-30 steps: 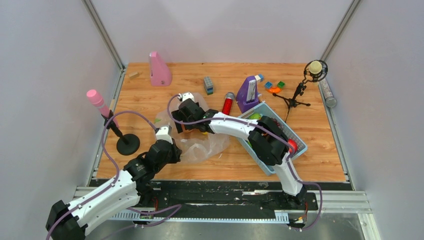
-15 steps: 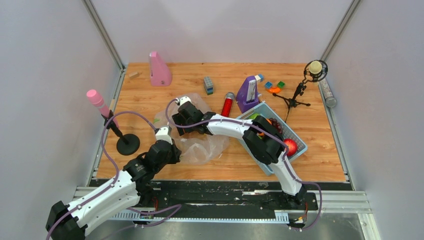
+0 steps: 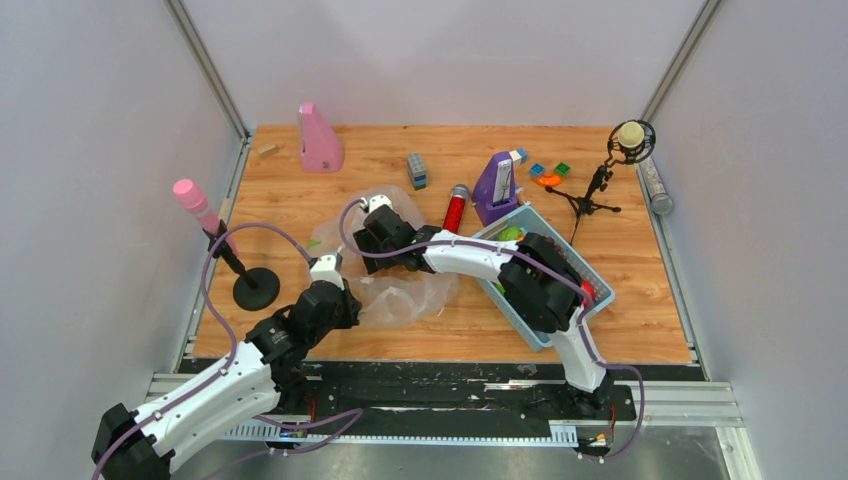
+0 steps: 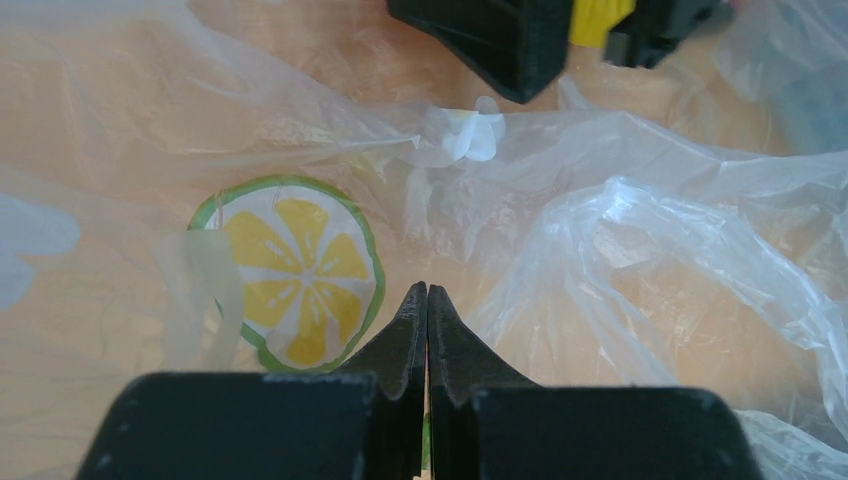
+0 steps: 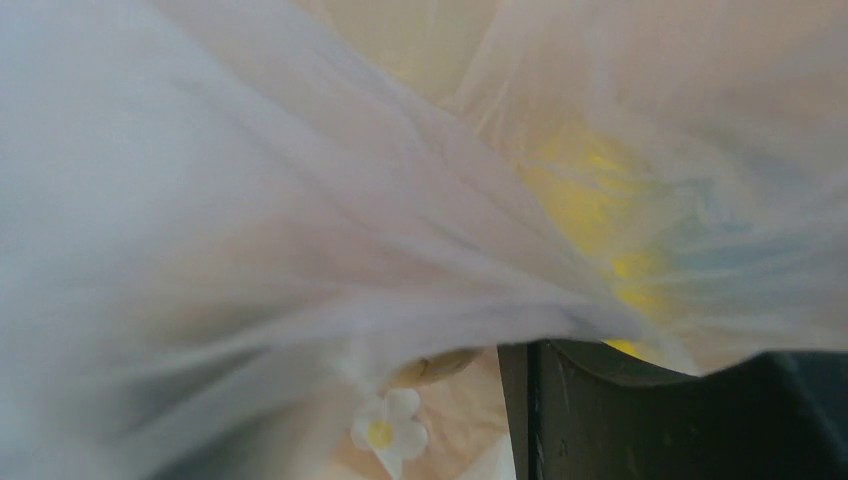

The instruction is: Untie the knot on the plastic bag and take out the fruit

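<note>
1. The plastic bag (image 3: 405, 295) lies crumpled on the wooden table (image 3: 640, 300), left of the blue tray (image 3: 603, 290). Its nearest folds end close to the tray's left corner.
2. The left gripper (image 4: 427, 300) sits at the side of the bag farthest from the tray. Its two fingers are pressed flat together with the tips down among the film. I cannot tell whether a fold is caught between them.
3. Just beside those tips, on the side away from the tray, a green-rimmed lemon-slice print (image 4: 295, 270) shows on the film. A white flower print (image 4: 475, 135) lies a little beyond the tips.
4. The right arm reaches leftward from above the tray, and the right gripper (image 4: 578, 60) hangs over the bag's far part. In the left wrist view its black fingers stand apart with a yellow fruit (image 4: 598, 15) between them. I cannot tell whether they pinch it or only flank it.
5. In the right wrist view, blurred film drapes across almost everything, and a yellow shape glows through it above one black finger.
6. A purple metronome (image 3: 497, 188) stands just beyond the tray's far-left corner. A red cylinder (image 3: 455, 211) lies just beside it, farther from the tray.
</note>
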